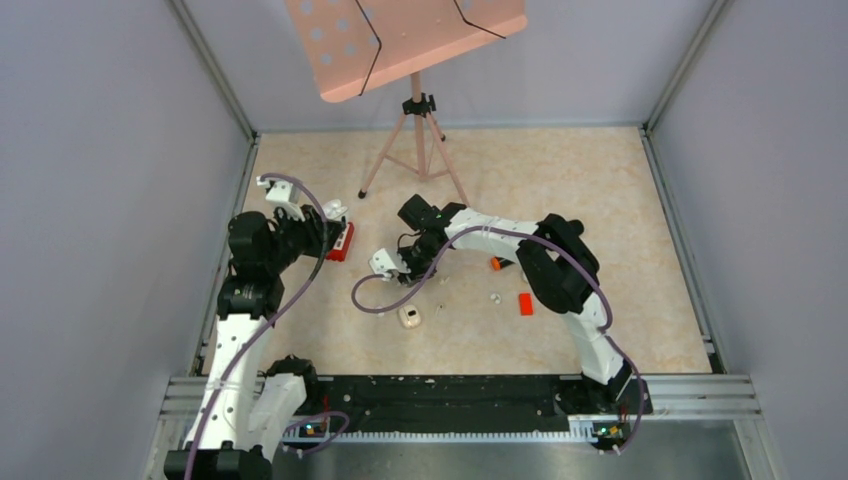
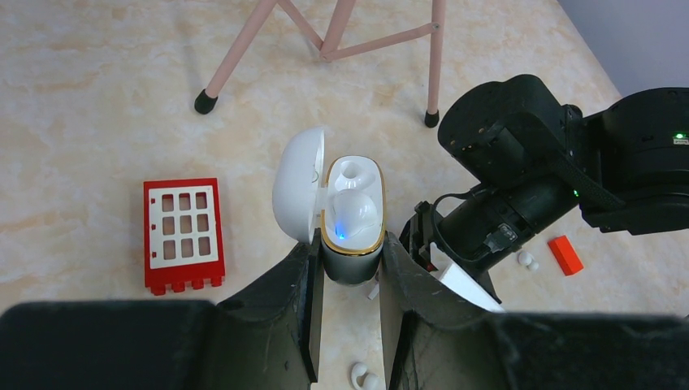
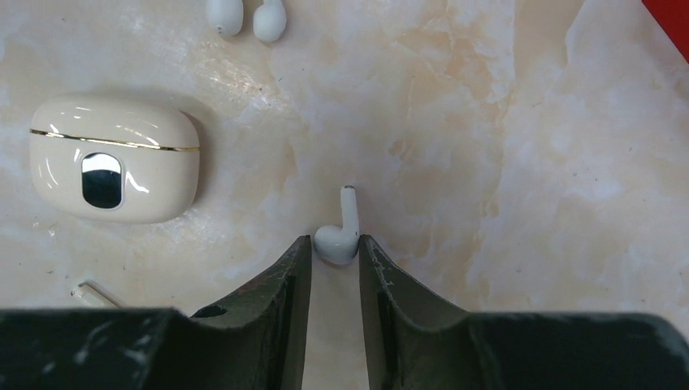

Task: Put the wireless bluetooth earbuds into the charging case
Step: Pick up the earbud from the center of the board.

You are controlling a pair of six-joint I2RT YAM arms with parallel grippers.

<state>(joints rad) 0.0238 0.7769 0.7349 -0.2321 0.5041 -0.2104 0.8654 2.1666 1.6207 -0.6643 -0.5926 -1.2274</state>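
Two charging cases show. The open white charging case with a gold rim [image 2: 351,187] stands upright in the middle of the left wrist view, its lid swung to the left. The left gripper [image 2: 350,246] is clenched on its lower body. One seated white earbud [image 2: 355,213] rests in the case's nearer well, above a small blue light. The closed cream pebble-shaped case [image 3: 114,158] lies flat on the marbled beige table [image 3: 504,162] at the left of the right wrist view. It bears one gold line and one dark oval window.

In that same view three whole earbuds can be counted. One stemmed white earbud [image 3: 348,213] lies at centre with its stem pointing to the top of the frame. Its bulb sits between the tips of the right gripper [image 3: 335,242]. The jaws are narrowed close against it on both sides, but whether they pinch it cannot be told. Two rounded white earbuds [image 3: 225,12] lie side by side at the top edge, left of centre. One thin white piece [image 3: 89,291] at the lower left is partly hidden.

The left wrist view has one red-and-white grid block [image 2: 183,236] at the left. At the right, one small red block [image 2: 565,253] lies with two loose white earbuds [image 2: 526,260] just beside it. Two black-tipped legs of the pink tripod stand [image 2: 236,57] cross the top
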